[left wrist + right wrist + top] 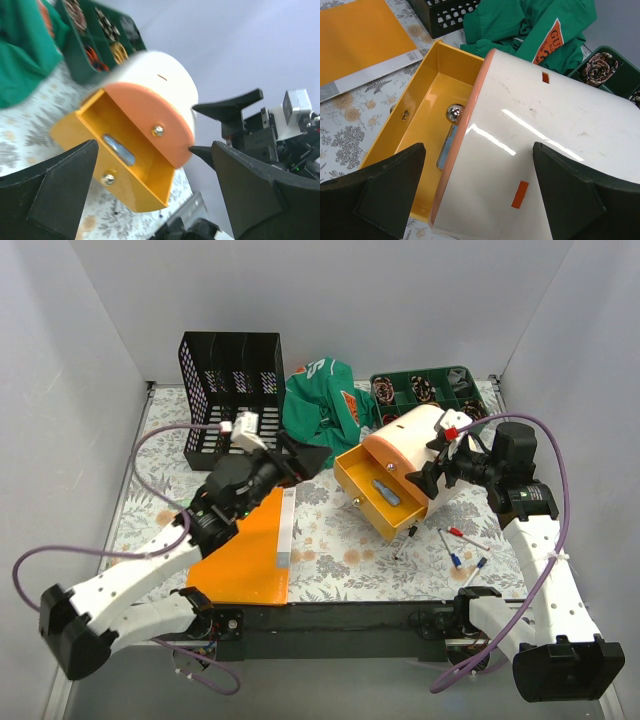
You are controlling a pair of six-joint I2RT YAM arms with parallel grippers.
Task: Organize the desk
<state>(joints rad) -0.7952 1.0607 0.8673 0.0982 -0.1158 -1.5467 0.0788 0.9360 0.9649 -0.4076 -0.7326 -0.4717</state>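
The right gripper (480, 145) is closest to its wrist camera. Its black fingers (385, 190) are spread wide and hold nothing, both above the drawer unit (545, 140). Whether they touch the unit cannot be told.

The unit has a white body and a peach front, and it sits tilted on the desk (335, 540), right of the middle. The desk's fern-and-flower cover runs out from under it on every side. The unit's yellow-orange drawer (380, 495) is pulled out with a small blue-grey piece (385, 490) inside.

The left gripper (155, 144) faces the drawer's open end. Its jaws are parted and empty, and they are clear of the drawer.

In the top view:
- An orange sheet (245, 550) lies flat to the left of the drawer unit.
- A black file rack (230, 390) stands behind and to the left of the unit.
- A green shirt (320, 400) is crumpled just behind the unit.
- A green compartment tray (430, 390) sits behind the unit, beside the shirt.
- A few pens (462, 534) lie scattered in front of the unit, toward the right.
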